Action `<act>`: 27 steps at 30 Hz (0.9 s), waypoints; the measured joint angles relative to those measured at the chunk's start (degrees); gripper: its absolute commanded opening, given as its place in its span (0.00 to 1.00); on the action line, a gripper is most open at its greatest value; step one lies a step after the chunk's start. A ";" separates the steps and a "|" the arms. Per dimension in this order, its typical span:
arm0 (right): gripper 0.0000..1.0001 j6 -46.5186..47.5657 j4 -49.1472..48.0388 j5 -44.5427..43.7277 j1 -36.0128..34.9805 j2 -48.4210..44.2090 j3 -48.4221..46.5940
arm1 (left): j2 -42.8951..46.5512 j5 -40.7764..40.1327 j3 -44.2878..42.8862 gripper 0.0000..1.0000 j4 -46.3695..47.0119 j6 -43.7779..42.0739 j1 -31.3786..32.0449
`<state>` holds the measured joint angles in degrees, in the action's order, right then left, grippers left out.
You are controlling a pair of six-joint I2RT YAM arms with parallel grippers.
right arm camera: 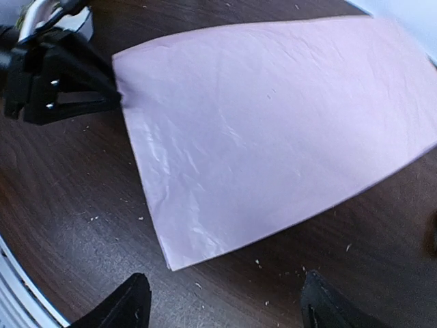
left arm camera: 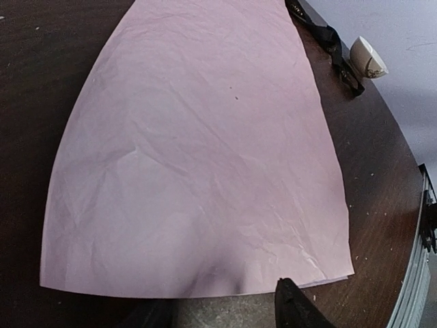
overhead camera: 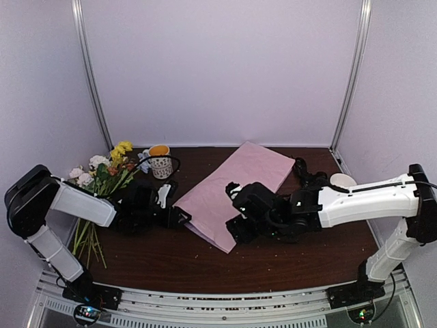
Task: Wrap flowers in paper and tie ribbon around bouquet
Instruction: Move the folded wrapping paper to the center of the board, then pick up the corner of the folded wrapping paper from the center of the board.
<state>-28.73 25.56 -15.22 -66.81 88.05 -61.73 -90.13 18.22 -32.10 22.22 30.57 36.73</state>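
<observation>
The paper is lying flat in the middle of the worktop, running from near-left to far-right between the two arms. The left end effector is sitting at the paper's left edge with its jaws partly apart. Bare worktop is showing between them, so it is clamping nothing. The right end effector is hovering wide and empty just off the paper's near corner. The flowers are lying well apart at the far left, beside a mug. The ribbon is lying off the paper's far-right end.

I am reading the step as laying the paper out before fetching the flowers. To do it well, the left arm should be closing on the paper low and straight, so its fingers are not dragging or creasing the thin edge. That way a broad flat area is waiting for the stems.
</observation>
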 measured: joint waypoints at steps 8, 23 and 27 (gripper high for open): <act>0.65 28.02 -9.90 -13.60 -9.90 12.04 -3.23 | -3.89 3.08 -4.37 0.52 0.90 -1.38 0.04; 0.51 47.45 -22.53 -25.00 -10.47 28.13 -4.04 | -7.02 6.73 -6.84 0.51 0.63 -2.03 0.04; 0.41 48.50 -22.73 -28.46 -10.38 28.70 -4.02 | -7.02 7.23 -6.84 0.51 0.44 -2.45 0.04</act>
<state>19.77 2.83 -43.68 -77.19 116.75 -65.76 -97.14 25.45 -38.94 22.65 28.12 36.77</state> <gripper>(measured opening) 0.475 0.515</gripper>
